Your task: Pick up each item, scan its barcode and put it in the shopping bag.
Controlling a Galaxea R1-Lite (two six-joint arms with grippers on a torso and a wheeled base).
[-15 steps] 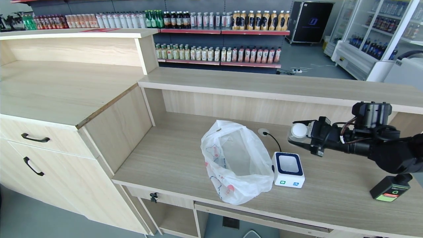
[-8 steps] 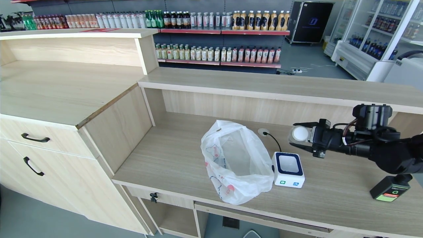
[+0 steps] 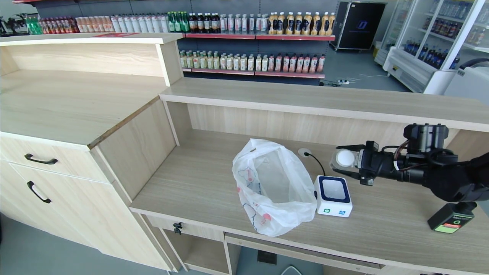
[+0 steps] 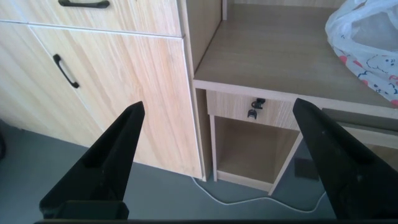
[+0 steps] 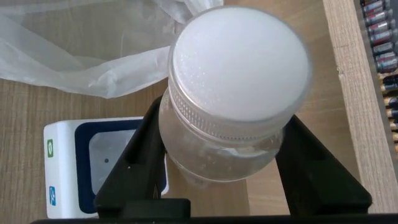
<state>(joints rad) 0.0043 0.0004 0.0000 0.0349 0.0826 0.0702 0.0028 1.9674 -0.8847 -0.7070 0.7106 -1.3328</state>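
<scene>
My right gripper [image 3: 345, 160] is shut on a clear jar with a white lid [image 3: 344, 157], held upright in the air just above and behind the white scanner box [image 3: 333, 196]. From the right wrist the jar [image 5: 233, 106] hangs between the black fingers [image 5: 134, 168], with the scanner [image 5: 102, 165] and the shopping bag [image 5: 87, 50] below it. The white plastic shopping bag [image 3: 273, 187] stands open on the counter left of the scanner. My left gripper [image 4: 224, 162] is open, high in front of the counter, with nothing between its fingers.
A dark bottle with a green label [image 3: 450, 217] stands at the counter's right front. The scanner's cable [image 3: 315, 160] runs to a hole in the desk. A raised ledge [image 3: 305, 99] walls the back; drawers [image 4: 93, 56] stand to the left.
My right gripper, with the jar, has drifted slightly left and down toward the scanner. The bag, scanner and dark bottle have stayed put.
</scene>
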